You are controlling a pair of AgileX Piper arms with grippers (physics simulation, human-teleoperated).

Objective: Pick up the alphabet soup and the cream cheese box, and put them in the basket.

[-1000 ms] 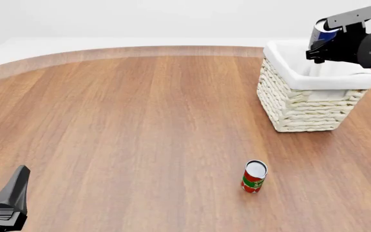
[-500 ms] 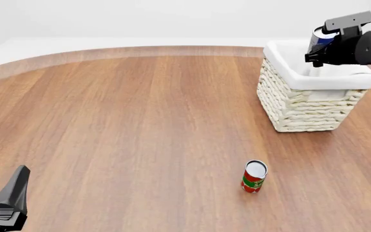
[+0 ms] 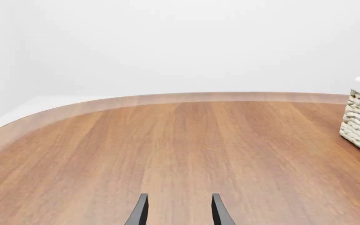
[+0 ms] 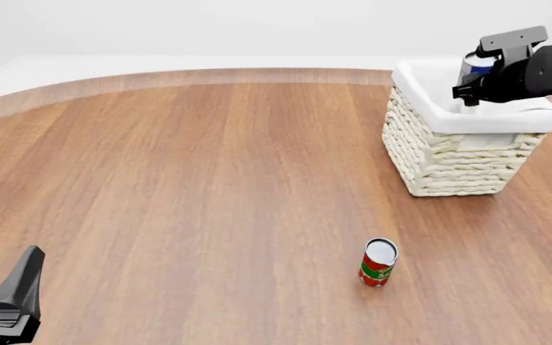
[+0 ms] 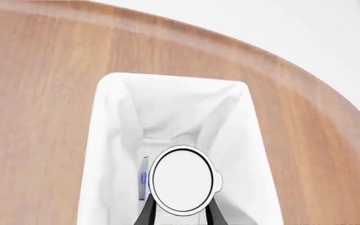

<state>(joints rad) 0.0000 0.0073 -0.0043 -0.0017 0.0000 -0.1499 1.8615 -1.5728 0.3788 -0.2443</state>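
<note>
R tool [image 4: 471, 85] was clamped on the alphabet soup [image 4: 474, 66], fingers tight against the can's sides, holding it over the open basket [image 4: 453, 162] at the bench's [image 4: 209, 180] far right. In the R wrist view the can's silvery top [image 5: 182, 180] sat centred above the white cloth lining [image 5: 111, 140], w/ the cream cheese box [image 5: 144, 180] just beside it, lying inside the basket on the lining. L tool [image 3: 178, 213] was parked low at the near left corner of the bench, fingers apart w/ nothing between them. A red and green can [image 4: 378, 263] stood upright on the bench, near the front, well apart from the basket.
</note>
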